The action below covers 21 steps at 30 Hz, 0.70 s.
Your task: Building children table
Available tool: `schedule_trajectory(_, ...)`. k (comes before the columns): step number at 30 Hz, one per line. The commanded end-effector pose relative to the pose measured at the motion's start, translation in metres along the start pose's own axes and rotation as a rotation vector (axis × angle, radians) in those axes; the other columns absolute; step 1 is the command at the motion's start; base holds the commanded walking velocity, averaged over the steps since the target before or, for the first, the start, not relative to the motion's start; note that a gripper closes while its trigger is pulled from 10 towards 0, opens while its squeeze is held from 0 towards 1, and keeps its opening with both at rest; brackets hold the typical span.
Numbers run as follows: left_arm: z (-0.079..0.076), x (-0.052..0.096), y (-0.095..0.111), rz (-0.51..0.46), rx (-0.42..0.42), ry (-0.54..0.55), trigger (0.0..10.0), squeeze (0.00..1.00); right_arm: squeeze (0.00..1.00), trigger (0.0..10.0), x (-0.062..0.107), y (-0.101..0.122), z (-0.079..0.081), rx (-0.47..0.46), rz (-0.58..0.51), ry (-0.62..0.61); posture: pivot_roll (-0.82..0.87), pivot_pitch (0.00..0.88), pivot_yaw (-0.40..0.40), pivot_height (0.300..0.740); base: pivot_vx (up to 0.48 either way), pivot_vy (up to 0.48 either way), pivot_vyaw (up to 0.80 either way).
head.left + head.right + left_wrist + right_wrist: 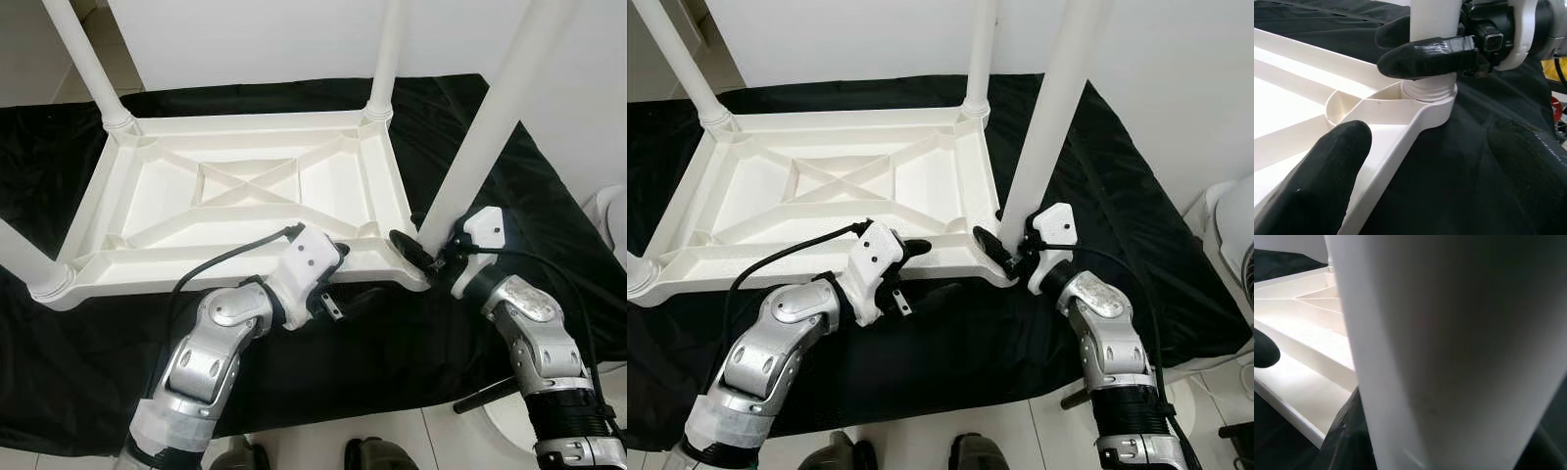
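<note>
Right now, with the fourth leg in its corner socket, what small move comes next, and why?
Probably twist the leg further in with the right claw, which grips it just above the socket. Thread ridges show at the leg's base, so it looks not fully seated. The left claw is by the tabletop rim.

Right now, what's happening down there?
Right hand clamped on table leg at corner socket. Left hand open beside tabletop edge. Nothing blocking.

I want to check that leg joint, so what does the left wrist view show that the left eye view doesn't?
Left wrist view: the threaded end of the leg sitting in the corner socket, with the right gripper fingers clamped just above.

Left eye view: the whole upturned tabletop, three other legs, both arms, the left gripper.

Both: leg, right gripper, black cloth.
</note>
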<state>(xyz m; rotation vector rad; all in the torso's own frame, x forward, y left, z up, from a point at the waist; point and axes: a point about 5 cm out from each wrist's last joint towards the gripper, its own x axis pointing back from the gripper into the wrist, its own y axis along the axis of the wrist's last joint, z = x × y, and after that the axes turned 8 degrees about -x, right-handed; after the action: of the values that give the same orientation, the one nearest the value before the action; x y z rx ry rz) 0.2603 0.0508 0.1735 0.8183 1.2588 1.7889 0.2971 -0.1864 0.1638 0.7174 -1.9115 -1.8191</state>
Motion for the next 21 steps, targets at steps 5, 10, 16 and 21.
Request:
schedule_trajectory(5,0.001,0.000,-0.004,0.024,-0.008,0.031,10.0,0.00,0.00,10.0,0.004,-0.015,0.006,-0.047,0.056,0.000,-0.11,0.099,0.034,0.740,0.000,0.000,0.00)
schedule_trajectory(10,0.000,-0.001,-0.004,0.020,-0.011,0.035,10.0,0.00,0.00,10.0,0.003,-0.016,0.003,-0.033,0.074,-0.140,-0.12,0.099,0.029,0.740,0.000,0.000,0.00)
schedule_trajectory(16,0.003,-0.002,-0.002,0.006,-0.003,0.063,10.0,0.00,0.00,10.0,-0.003,-0.019,0.019,-0.106,0.027,-0.462,-0.12,0.096,0.022,0.740,0.000,0.000,0.00)
schedule_trajectory(21,0.004,-0.003,-0.002,0.004,0.000,0.070,10.0,0.00,0.00,10.0,-0.006,-0.021,0.037,-0.150,-0.017,-0.652,-0.12,0.095,0.021,0.740,0.000,0.000,0.00)
